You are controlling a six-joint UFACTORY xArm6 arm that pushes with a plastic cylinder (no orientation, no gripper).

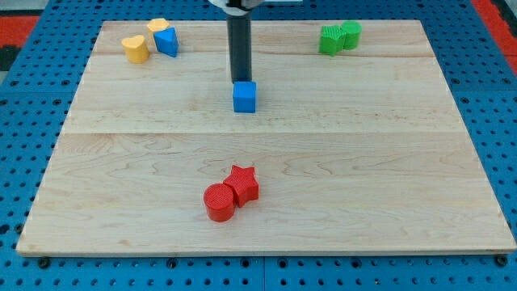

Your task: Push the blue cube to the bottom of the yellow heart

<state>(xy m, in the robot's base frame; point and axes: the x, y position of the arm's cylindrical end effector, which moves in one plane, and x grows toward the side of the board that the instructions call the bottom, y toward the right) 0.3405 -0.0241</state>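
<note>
**Blue cube mid-worktop, tip right behind it**

Red cylinder (219, 202) and red star (243, 183) sit nearest, touching, well clear of the job. No pincer on this rig, so nothing is held; my tip (241, 81) sits just above the blue cube (245, 96) in the view, touching or nearly.

Yellow heart (136, 48) is far off at upper left, beside another yellow block (157, 26) and a blue block (166, 40).

Risks:
- off-centre push spins the cube off my tip
- overshoot knocks the heart cluster

Pale wood worktop (388, 162), seams visible, on blue pegboard (16, 162). Green blocks (338, 37) top right.
</note>
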